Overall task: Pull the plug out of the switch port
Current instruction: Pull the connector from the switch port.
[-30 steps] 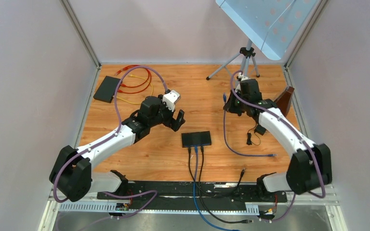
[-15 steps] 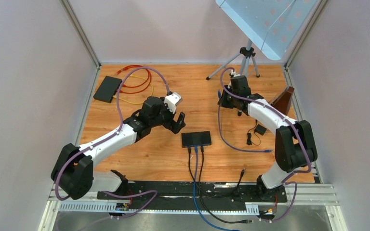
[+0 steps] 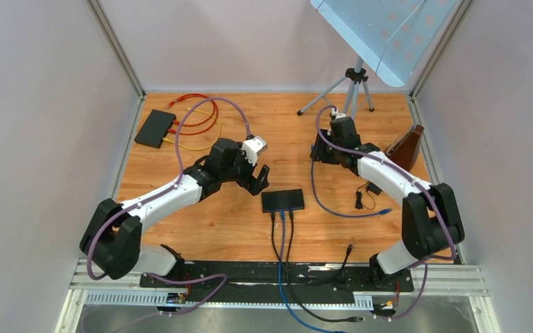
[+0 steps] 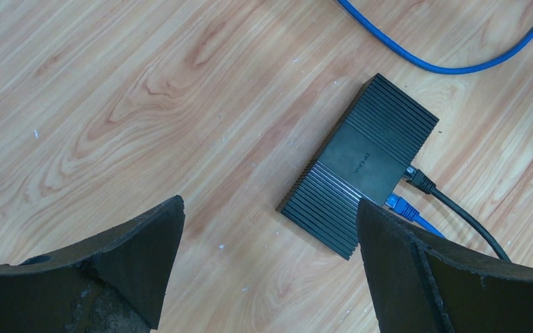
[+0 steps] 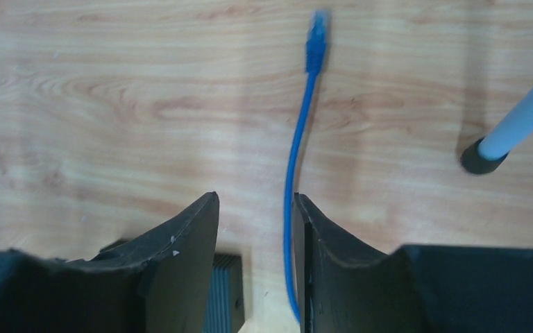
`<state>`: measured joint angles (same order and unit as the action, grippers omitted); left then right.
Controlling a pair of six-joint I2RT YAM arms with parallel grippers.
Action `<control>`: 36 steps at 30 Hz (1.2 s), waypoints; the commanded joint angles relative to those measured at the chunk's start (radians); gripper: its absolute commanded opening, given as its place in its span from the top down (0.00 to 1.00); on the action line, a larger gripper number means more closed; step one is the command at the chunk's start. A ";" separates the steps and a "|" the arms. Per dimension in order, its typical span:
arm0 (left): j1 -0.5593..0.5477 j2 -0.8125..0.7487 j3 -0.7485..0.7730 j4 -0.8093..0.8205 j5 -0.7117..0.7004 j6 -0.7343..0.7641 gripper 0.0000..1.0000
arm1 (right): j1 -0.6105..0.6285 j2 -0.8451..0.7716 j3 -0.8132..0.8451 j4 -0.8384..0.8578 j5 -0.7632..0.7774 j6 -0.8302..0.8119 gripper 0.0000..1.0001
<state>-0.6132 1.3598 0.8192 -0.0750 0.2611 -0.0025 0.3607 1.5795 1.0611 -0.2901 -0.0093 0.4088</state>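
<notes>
Ahead of wide-spread left hand [image 4: 267, 208]: one switch [image 4: 368, 163], three plugs [image 4: 420, 182] seated. Inside parted right hand [image 5: 255, 201]: one blue cable [image 5: 298, 146].

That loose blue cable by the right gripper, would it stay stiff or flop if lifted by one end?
Probably floppy: the blue cable bends in loose curves. Likely light, being thin. Its plug end would probably dangle.

A flat, ribbed black switch [image 3: 282, 200] lies on the wooden tabletop [image 3: 208, 225] in front of my arms. A blue plug [image 4: 402, 206] and two black plugs [image 4: 418, 182] sit in its near edge. To its right curves a loose blue cable [image 5: 295, 152], running between my right tool's [image 5: 255, 202] parted fingers, its free plug [image 5: 317, 31] blurred.
</notes>
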 commanded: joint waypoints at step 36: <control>-0.148 0.372 0.268 -0.354 0.050 0.540 0.00 | 0.034 -0.324 -0.558 0.337 -0.535 0.419 0.39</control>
<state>-0.7464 1.7161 1.0367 -0.4072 0.3271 0.4969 0.3840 1.2449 0.4873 -0.0307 -0.5102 0.8101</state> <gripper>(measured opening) 0.998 0.612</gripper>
